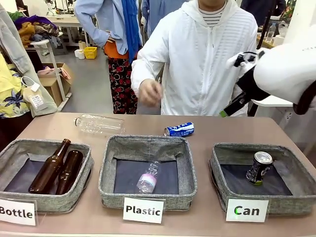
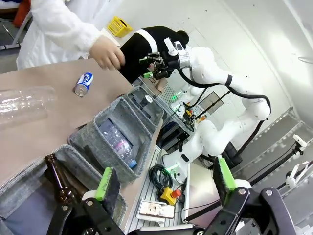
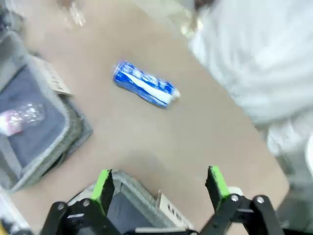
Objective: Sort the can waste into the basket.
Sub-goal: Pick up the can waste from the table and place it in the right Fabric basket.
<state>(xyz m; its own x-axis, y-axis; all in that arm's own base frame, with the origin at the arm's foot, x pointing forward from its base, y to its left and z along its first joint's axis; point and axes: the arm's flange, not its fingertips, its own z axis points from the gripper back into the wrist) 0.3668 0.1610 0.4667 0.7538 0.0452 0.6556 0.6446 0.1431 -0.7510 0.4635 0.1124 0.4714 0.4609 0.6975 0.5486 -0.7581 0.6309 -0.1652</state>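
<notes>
Closest in, the Can basket (image 1: 289, 206) at the right end of the row, and the black can (image 1: 259, 168) sits tilted inside it. The right pincer (image 3: 159, 185) hangs wide open, nothing between its green pads, a basket rim just below. The left pincer (image 2: 164, 178) is spread wide too, and empty. Further out, the blue and white can (image 1: 179, 130) lies on its side on the desk (image 1: 232, 131), just behind the Plastic basket (image 1: 148, 143). Beyond that, the person's hand (image 1: 149, 92) hovers above the desk.

Blur and cropping
The blue can (image 3: 145, 90) is smearing, lettering unreadable; the clear bottle (image 2: 22, 105) is running off the edge.
</notes>
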